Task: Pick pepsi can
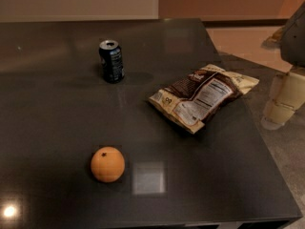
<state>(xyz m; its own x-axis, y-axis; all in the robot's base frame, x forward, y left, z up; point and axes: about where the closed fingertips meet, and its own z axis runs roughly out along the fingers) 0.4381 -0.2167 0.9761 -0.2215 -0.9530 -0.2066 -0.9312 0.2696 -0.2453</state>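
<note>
The pepsi can (111, 61) stands upright toward the back of the dark counter (228, 185). A snack bag (202, 97) lies flat to its right, and an orange (107, 164) sits nearer the front. The gripper (281, 104) hangs off the counter's right edge, well apart from the can. It is fully open.

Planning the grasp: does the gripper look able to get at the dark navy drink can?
Probably yes. The gripper hangs beyond the dark table's right edge; the upright silver-topped can stands alone. Only the flat cream-and-brown snack bag lies between, low enough to pass over.
</note>
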